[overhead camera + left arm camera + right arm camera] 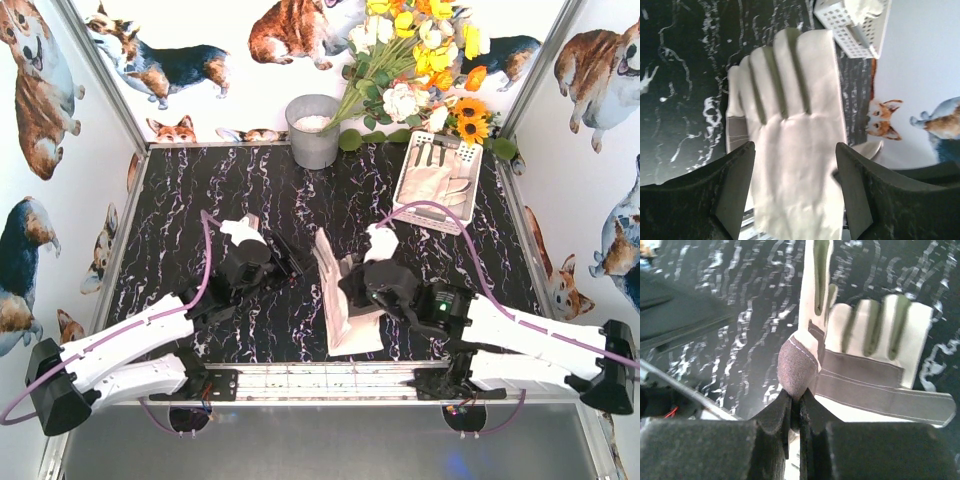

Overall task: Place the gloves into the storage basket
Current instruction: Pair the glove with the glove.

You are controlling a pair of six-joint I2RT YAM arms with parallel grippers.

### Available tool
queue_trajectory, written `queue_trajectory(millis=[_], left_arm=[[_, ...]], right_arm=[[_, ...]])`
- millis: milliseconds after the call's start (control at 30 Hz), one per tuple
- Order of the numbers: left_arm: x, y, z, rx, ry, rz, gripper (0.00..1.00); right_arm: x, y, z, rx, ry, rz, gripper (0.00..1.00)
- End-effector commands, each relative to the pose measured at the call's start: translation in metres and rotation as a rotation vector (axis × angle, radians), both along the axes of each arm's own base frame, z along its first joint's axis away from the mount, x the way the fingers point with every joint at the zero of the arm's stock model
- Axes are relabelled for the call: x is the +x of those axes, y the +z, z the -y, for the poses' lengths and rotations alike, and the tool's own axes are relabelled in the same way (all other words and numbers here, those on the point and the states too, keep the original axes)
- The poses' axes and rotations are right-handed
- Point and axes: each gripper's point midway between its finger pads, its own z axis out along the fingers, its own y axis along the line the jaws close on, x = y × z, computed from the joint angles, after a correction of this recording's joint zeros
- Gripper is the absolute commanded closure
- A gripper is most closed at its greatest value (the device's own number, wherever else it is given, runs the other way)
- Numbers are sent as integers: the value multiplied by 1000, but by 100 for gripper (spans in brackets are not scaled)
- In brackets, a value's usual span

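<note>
A cream-white glove (345,320) with a grey-brown patch lies partly lifted near the table's front middle. My right gripper (352,290) is shut on it; in the right wrist view the jaws (799,399) pinch a fold of the glove's (865,347) grey-brown patch. My left gripper (290,265) stands open just left of the glove. In the left wrist view its fingers (737,185) stand wide on either side of the glove (790,125), not closed on it. The white storage basket (474,192) sits at the back right with gloves (435,185) inside, and shows again as the basket (847,22).
A grey metal bucket (313,130) stands at the back centre beside a bunch of flowers (420,60). Walls printed with corgis close in the black marbled table (200,210) on three sides.
</note>
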Motion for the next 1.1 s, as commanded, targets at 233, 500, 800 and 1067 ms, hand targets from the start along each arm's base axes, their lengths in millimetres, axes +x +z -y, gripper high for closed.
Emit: queue_trajectory(millis=[233,500,800,1067], left_arm=[[-15,-63,10,147,-162,-93,45],[-19,-99,54,125,-326,-151,61],[-33,-139,87,94,-436,-234,68],[-37,-160,96,56,-432,-270,74]], right_arm=[[11,-108,78,-91,-233,-220,100],[9,-124,101,-159,-307,-236,100],[11,-122,97,-143,-308,-238,100],[10,-124,95,-130,-304,-244,100]])
